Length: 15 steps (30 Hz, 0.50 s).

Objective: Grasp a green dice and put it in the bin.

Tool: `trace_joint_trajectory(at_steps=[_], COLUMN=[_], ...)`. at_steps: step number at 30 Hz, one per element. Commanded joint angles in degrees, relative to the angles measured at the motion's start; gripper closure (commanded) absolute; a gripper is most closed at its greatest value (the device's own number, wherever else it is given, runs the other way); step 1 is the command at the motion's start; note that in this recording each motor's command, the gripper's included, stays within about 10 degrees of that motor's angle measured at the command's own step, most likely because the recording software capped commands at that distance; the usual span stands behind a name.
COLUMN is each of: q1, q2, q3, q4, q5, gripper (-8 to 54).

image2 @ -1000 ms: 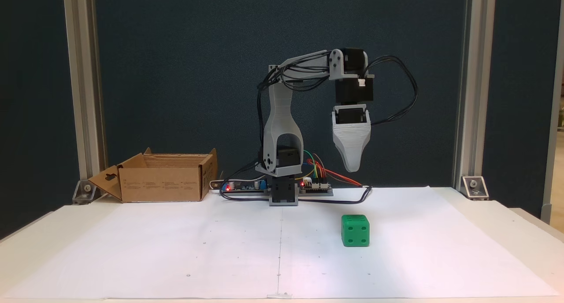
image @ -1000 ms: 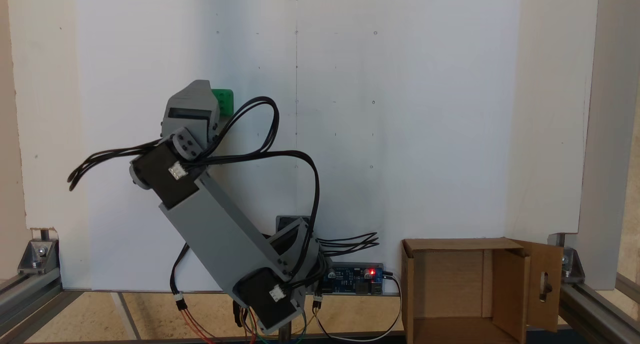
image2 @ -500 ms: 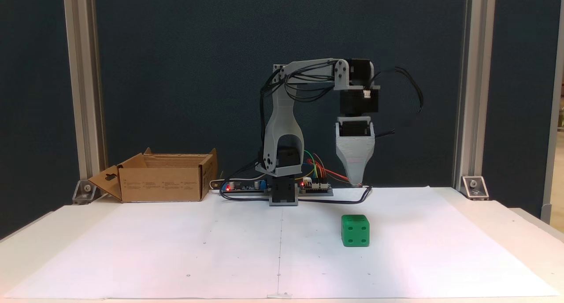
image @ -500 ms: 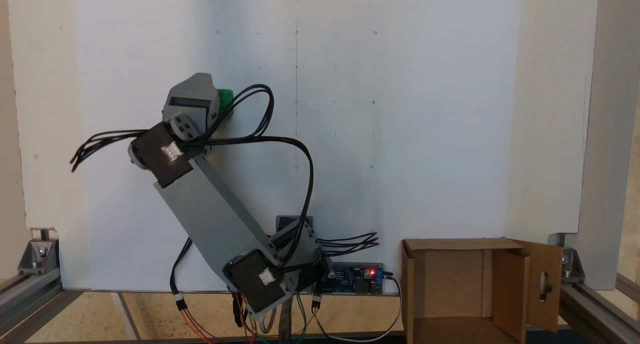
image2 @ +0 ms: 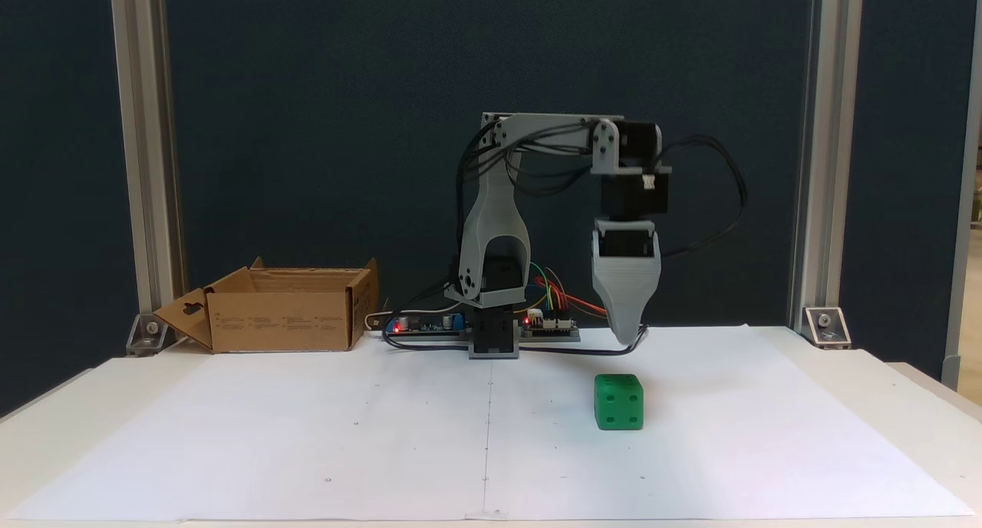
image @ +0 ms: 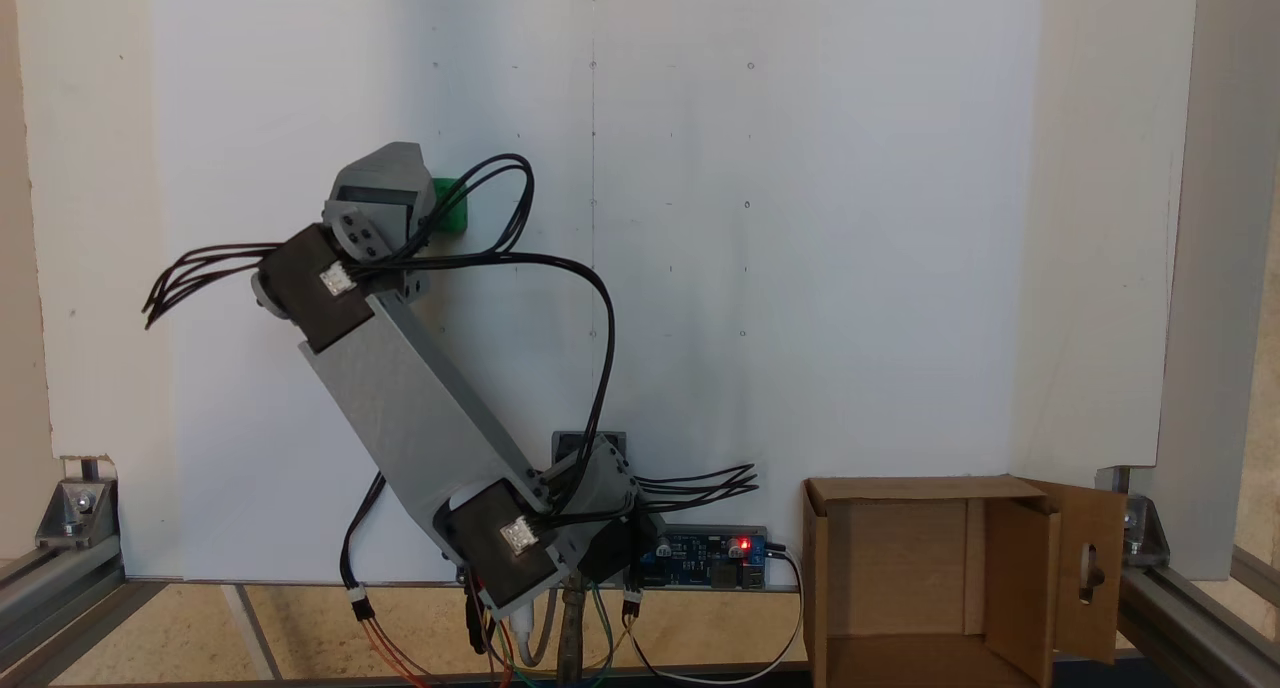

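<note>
Hand (image2: 629, 336) above green dice (image2: 618, 402), apart; jaw state unclear.

Pretty open around the end effector (image2: 627, 336), hardly anything in the way.

Straight below and a bit toward the camera in a fixed view sits the green dice (image2: 618, 402), alone on the white paper (image2: 383, 436), with clear air between the tip and its top face. Behind the end effector, the arm's base (image2: 493, 336) and circuit boards (image2: 430, 325) crowd the back edge of the table (image2: 905, 390), with a black cable (image2: 583, 351) lying across the paper there. The bin (image2: 284, 309) sits well off to the left in that view, top open, and the paper between is bare.
</note>
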State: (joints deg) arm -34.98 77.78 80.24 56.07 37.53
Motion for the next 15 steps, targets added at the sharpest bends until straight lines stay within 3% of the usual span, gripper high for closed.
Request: trace_joint_trajectory(at_steps=[1, 15], q1=[-0.26, 0.35], q2=[-0.18, -1.41], q3=[-2.46, 4.66], q4=[-0.70, -7.03], q5=[4.83, 4.83], gripper=[2.4, 2.4])
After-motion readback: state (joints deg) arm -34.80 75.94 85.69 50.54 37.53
